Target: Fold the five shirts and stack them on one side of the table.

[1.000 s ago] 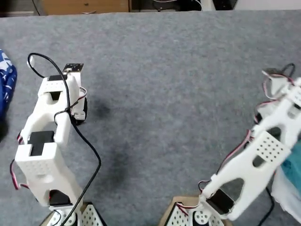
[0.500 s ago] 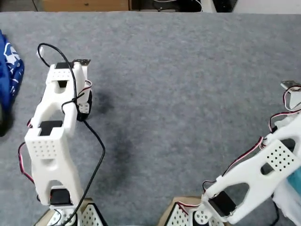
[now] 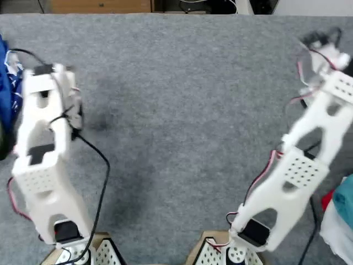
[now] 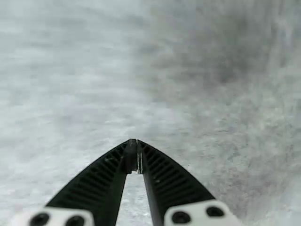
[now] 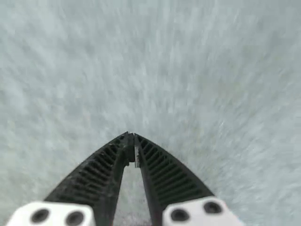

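1. Grey felt covers the table [image 3: 182,110] from edge to edge, and a wooden cabinet [image 3: 99,6] runs along the far side at 12 o'clock.
2. At the 9 o'clock edge a blue patterned shirt [image 3: 5,88] lies bunched, cut off by the frame.
3. Just beside it, the left arm [image 3: 44,149] stretches from its base at 7 o'clock toward 10 o'clock.
4. The right arm [image 3: 309,143] slants from its base near 5 o'clock toward 2 o'clock.
5. A heap of cloth [image 3: 339,221] in teal, white and red sits at the 4 o'clock edge, close to that arm's lower links.
6. The left gripper [image 4: 133,157] hangs over bare felt, its black ribbed fingers clenched tip to tip with nothing between them.
7. The right gripper [image 5: 131,148] is clenched the same way, empty, also over bare felt.
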Action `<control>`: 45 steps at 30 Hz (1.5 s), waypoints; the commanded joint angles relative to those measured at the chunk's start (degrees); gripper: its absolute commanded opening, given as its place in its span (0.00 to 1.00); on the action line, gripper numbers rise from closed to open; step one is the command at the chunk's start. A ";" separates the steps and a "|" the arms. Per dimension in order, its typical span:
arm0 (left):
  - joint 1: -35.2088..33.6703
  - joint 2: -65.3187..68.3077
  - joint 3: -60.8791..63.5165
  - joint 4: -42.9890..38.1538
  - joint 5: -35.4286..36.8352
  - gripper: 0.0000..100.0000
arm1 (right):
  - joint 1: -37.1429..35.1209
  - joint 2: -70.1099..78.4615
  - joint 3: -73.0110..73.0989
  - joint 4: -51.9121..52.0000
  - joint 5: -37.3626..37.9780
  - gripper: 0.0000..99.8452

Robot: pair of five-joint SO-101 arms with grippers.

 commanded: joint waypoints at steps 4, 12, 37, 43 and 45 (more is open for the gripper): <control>-20.57 -18.95 -6.86 -5.01 -1.32 0.02 | -13.32 -17.01 2.51 0.88 -7.82 0.00; -38.15 -6.81 -4.92 -33.14 2.46 0.28 | -23.96 -22.29 27.74 0.70 -14.24 0.00; -28.48 20.97 -62.86 0.18 -5.27 0.02 | -23.87 -22.37 35.65 0.62 -14.33 0.00; -18.90 17.98 -76.75 6.42 -2.99 0.02 | -23.52 -22.81 38.55 0.70 -14.33 0.00; -16.53 15.16 -75.96 6.42 -0.79 0.02 | -23.43 -23.16 41.63 0.70 -14.33 0.00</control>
